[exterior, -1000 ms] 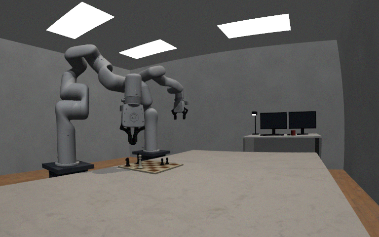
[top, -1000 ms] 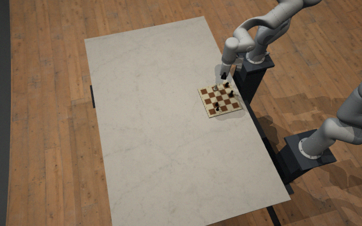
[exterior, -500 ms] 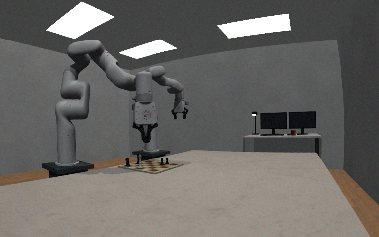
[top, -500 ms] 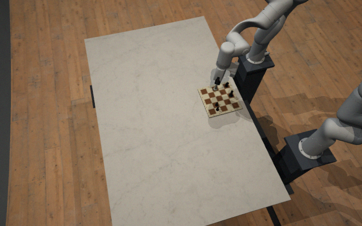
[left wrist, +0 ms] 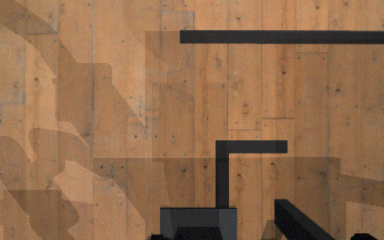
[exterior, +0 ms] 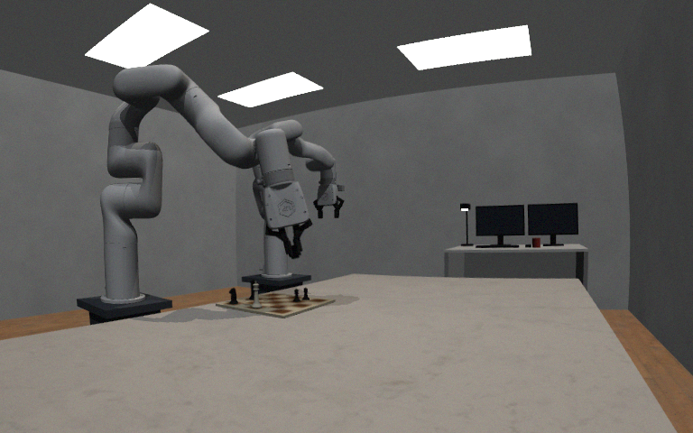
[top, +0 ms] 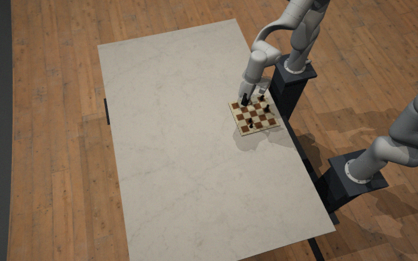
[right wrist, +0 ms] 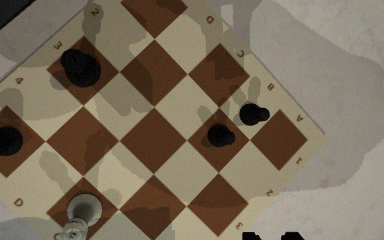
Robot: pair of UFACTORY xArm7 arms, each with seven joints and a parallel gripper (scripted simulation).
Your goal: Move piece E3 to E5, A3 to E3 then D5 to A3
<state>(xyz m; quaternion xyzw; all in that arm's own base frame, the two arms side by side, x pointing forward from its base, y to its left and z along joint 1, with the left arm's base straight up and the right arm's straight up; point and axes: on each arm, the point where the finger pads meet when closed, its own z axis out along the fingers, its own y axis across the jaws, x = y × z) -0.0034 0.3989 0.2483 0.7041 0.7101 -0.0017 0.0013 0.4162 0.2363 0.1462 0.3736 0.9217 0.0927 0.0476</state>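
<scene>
By the look of the board [top: 276, 125] [exterior: 283, 314] [right wrist: 320, 134], two of the three moves are standing done. A black knight [top: 261, 98] [exterior: 233, 296] [right wrist: 9, 141] is sitting upright on E5, and a tall black piece [top: 266, 108] [exterior: 252, 293] [right wrist: 82, 69] is filling E3. D5 and A3 are both lying bare, so the piece from D5 is presumably travelling; setting it upright inside A3 is remaining.

The right claw [top: 245, 100] [exterior: 294, 251] [right wrist: 272, 236] is hanging above the board, its fingers nearly together and, I am judging, gripping that piece. The left claw [exterior: 328, 212] [left wrist: 260, 237] is waiting wide open, holding nothing, away from the desk [top: 184, 154] [exterior: 383, 357].

Two black pawns are standing on B1 [top: 251, 125] [exterior: 305, 293] [right wrist: 251, 114] and B2 [top: 250, 120] [exterior: 296, 295] [right wrist: 220, 135], and a tall white piece [exterior: 255, 296] [right wrist: 85, 210] on C5, which the right claw is hiding from above. The dark fingers are masking the held piece's shape and tilt, and the right wrist view is cropping the fingertips.
</scene>
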